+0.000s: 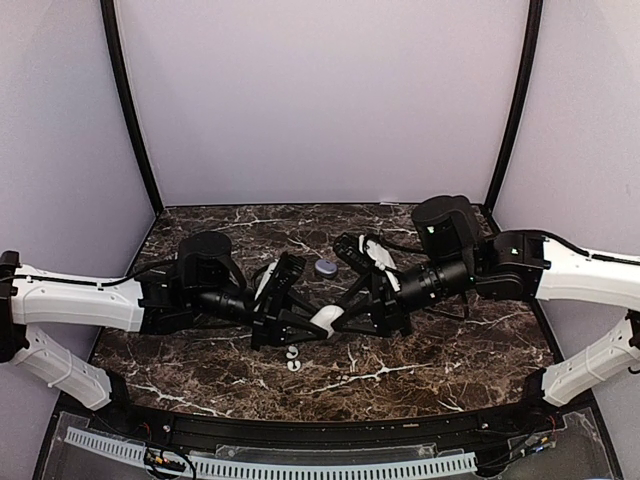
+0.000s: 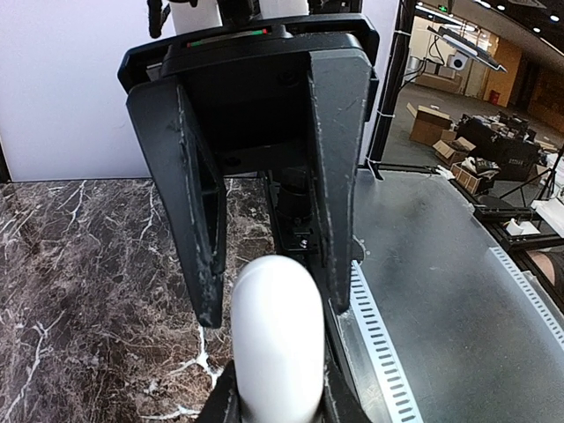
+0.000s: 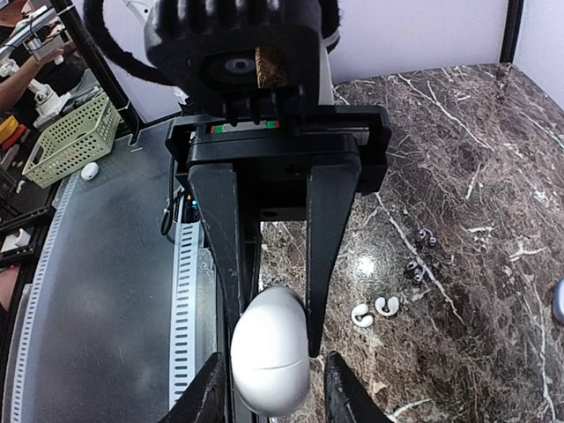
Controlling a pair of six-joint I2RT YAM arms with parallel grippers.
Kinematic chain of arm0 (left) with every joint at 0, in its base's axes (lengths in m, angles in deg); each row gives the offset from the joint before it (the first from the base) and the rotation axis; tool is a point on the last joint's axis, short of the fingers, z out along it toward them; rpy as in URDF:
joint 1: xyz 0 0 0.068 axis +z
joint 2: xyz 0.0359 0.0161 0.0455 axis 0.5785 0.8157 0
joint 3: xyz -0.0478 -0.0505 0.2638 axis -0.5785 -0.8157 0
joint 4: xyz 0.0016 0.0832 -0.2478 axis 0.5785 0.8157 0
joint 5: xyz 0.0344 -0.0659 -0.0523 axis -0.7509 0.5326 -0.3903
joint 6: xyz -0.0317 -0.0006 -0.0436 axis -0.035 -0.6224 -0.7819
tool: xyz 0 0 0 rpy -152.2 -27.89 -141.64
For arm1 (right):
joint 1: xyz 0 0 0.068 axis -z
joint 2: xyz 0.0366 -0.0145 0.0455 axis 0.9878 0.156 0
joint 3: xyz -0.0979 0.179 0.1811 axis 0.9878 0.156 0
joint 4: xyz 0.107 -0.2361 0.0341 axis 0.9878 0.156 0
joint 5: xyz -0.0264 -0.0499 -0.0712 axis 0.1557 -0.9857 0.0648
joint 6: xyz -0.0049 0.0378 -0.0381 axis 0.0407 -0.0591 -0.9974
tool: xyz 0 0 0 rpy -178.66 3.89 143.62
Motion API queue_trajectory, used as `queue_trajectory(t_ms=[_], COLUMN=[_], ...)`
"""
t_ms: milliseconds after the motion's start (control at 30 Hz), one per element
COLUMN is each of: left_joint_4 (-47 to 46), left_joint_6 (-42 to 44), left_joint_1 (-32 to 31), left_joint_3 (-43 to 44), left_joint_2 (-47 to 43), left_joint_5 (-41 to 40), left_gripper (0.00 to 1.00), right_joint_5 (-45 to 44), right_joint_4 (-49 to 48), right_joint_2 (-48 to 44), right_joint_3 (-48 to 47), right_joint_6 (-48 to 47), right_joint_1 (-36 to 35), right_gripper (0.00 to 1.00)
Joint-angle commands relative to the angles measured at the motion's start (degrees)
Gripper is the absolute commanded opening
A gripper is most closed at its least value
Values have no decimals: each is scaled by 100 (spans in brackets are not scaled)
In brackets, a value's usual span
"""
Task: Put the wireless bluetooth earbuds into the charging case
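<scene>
Left gripper (image 2: 278,383): closed on the white oval pebble (image 1: 325,318); its fingers clamp one end from both sides, clear of the table.
Right gripper (image 3: 278,361): faces the left gripper tip to tip; its fingers closely flank the pebble's other end. They are part open, so this is mere bracketing, not a grip.
Pebble detail: glossy, with a fine seam around its middle; it fills the space between both sets of fingers.
Charging case (image 1: 326,268): on the table beyond the meeting fingertips, toward the back wall, apart from both grippers. Lavender grey; lid position too small to read.
Wireless bluetooth earbuds (image 3: 361,315): two, side by side on the table on the near side of the fingertips, slightly toward the left gripper. Not in the case.
In the way: both grippers and the pebble hang over the strip of table between case and earbuds.
Small dark pieces (image 3: 412,271): two, on the table just past the earbuds as seen from the right gripper; kind cannot be told.
Table (image 1: 450,345): dark brown marble pattern with white veins.
Near edge: white slotted strip (image 1: 300,466) on a clear panel.
Enclosure: pale walls (image 1: 320,100) at back and sides; black poles (image 1: 128,110) at the rear corners.
Outside the enclosure: green basket (image 3: 66,141); cardboard boxes (image 2: 427,123).
</scene>
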Motion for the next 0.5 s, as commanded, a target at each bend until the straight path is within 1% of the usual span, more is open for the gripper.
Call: queue_trajectory(t_ms=[0, 167, 333, 467], left_joint_4=[108, 70, 24, -5], left_joint_6=[99, 70, 8, -19], left_joint_1=[-72, -86, -87, -91], left_joint_3=[198, 220, 217, 202], left_joint_2=[43, 56, 55, 35], left_joint_5=[15, -31, -23, -32], left_gripper=[0, 0, 0, 0], right_joint_5=[-19, 5, 40, -7], right_joint_4=[-37, 41, 96, 110], right_joint_2=[15, 62, 82, 85], right_joint_3=[-201, -198, -180, -161], right_joint_6=[-22, -175, -194, -212], right_joint_1=[-46, -55, -65, -66], right_gripper=[33, 31, 34, 33])
